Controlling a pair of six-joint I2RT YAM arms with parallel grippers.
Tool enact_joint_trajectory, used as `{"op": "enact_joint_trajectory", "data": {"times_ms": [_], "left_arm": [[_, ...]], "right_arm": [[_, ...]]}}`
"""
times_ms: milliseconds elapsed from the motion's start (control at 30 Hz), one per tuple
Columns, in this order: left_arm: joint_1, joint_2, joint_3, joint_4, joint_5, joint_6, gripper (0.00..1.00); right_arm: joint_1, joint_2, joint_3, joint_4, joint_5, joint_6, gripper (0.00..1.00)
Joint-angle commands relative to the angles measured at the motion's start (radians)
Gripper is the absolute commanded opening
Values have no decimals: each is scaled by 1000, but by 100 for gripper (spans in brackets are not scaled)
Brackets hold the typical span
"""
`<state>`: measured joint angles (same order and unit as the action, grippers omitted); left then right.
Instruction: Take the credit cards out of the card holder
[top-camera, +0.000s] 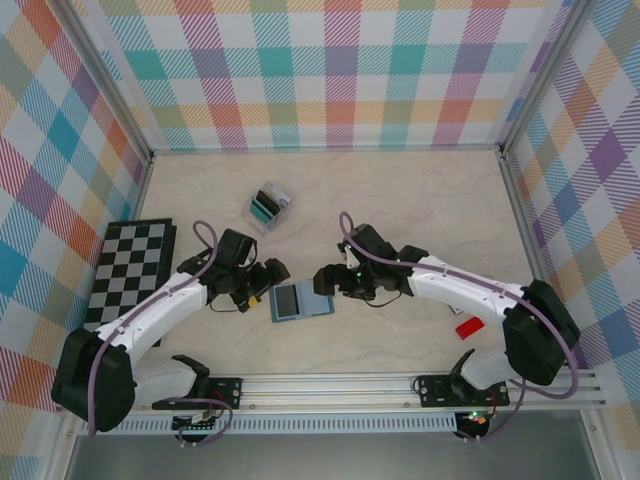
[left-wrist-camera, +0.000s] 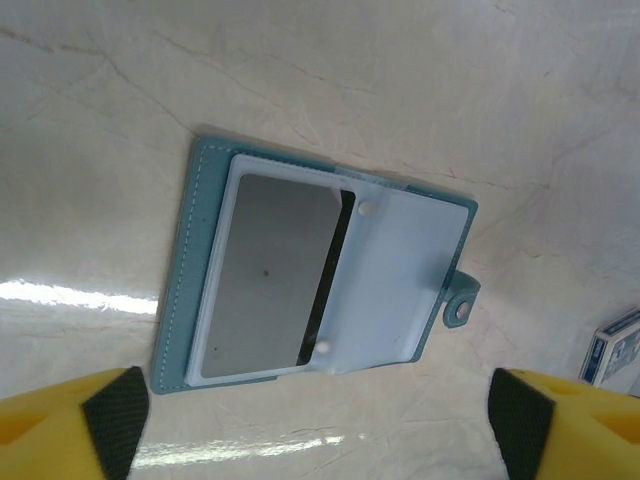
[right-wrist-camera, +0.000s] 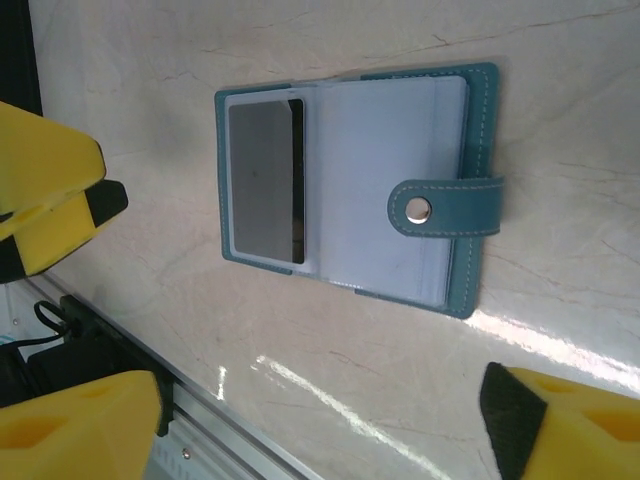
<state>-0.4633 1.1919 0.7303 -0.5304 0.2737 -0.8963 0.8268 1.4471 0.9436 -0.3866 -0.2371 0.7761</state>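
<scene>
One teal card holder (top-camera: 300, 300), pale marbled table (top-camera: 420, 190), plaid walls (top-camera: 330, 75)

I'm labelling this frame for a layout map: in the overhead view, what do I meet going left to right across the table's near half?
checkerboard → left pincer → card holder → right pincer → small red object

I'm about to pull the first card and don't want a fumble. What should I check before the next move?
1. Card holder lies open and flat: ok.
2. Card visible inside: ok.
3. Left hand open, empty: ok.
4. Right hand open, empty: ok.
5. Card holder pinned against sliding: not ok; neither hand seems to touch it.
6. More cards in the pale sleeves: cannot tell.
</scene>
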Motion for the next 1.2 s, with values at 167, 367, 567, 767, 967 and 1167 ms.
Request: {"op": "enact_joint_trajectory", "data": {"times_ms": [167,367,567,767,967,1167], "left_arm": [[-22,53,0,41,-13,-34,62],[-23,108,-13,53,-33,-6,49],[-21,120,-57,96,-55,-12,39],[-11,127,-84,111,-52,-10,29],[-12,153,-119,164,-12,-35,22],[-12,169,-120,170,-9,-36,18]], "right_arm": [[34,129,49,117,-84,60,65],[48,235,119,98,-110,59,51],[63,348,217,38,-143,26,38],[64,437,293,-2,-146,3,30],[64,478,316,-6,-141,-8,28],[64,514,342,-24,-148,-24,26]]}}
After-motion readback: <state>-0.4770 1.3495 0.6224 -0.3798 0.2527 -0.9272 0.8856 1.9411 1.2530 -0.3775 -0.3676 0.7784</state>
